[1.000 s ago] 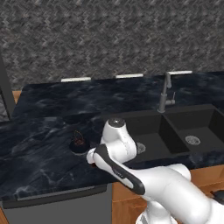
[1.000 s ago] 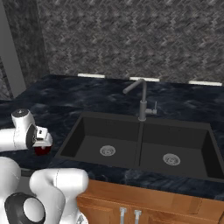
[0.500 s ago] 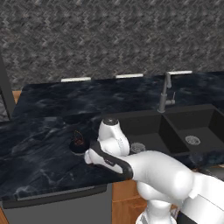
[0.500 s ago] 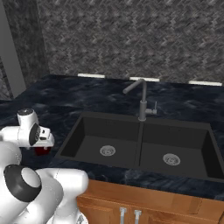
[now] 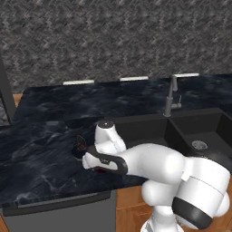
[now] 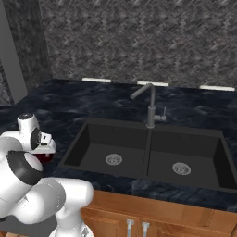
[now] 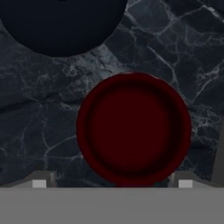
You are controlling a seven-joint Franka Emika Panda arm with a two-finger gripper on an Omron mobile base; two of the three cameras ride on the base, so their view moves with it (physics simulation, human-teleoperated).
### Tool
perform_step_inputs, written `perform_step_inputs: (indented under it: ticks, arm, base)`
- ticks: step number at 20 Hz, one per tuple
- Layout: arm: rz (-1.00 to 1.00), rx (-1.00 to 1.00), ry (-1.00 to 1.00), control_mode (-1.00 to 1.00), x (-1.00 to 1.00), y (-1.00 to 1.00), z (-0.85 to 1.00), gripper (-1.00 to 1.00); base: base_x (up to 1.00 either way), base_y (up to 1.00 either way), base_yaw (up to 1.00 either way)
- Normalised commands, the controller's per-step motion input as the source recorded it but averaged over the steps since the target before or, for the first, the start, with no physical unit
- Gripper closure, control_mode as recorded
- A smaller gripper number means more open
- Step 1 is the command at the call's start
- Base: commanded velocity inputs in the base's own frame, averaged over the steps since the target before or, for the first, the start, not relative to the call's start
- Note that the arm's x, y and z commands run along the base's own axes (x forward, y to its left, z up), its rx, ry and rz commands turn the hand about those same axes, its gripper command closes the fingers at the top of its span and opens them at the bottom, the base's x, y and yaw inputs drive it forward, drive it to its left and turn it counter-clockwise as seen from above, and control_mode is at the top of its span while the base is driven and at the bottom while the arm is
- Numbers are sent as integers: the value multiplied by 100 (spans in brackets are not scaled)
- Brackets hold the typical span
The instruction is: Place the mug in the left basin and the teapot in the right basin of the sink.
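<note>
The dark red mug (image 7: 133, 129) stands upright on the black marble counter, seen from straight above in the hand view. My gripper (image 7: 112, 180) is open, one fingertip on each side of the mug's near rim, and holds nothing. Just beyond the mug is the round black teapot (image 7: 61, 22). From the left base view, the teapot (image 5: 80, 144) with reddish marks sits behind my hand (image 5: 93, 165), and a sliver of the mug (image 5: 97, 171) shows under it. The sink's left basin (image 6: 109, 152) and right basin (image 6: 185, 159) lie to the right.
A slim grey tap (image 6: 149, 104) rises at the sink's divider. The counter's front edge (image 5: 54, 201) runs close below the mug. A dark stone wall (image 5: 113, 41) backs the counter. My white arm (image 5: 154, 163) stretches across the counter between the mug and the left basin.
My hand has moved left over the mug, and the elbow has swung higher into the left base view. The mug and the teapot have stayed where they were.
</note>
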Motion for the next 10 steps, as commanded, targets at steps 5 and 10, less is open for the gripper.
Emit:
perform_step_inputs:
  ticks: [5,10]
  arm:
    - [0,-5,0,-100,-1,5,-16,-100]
    - [0,-4,0,-100,-10,0,-9,-100]
  base:
    - [0,0,0]
    - [0,0,0]
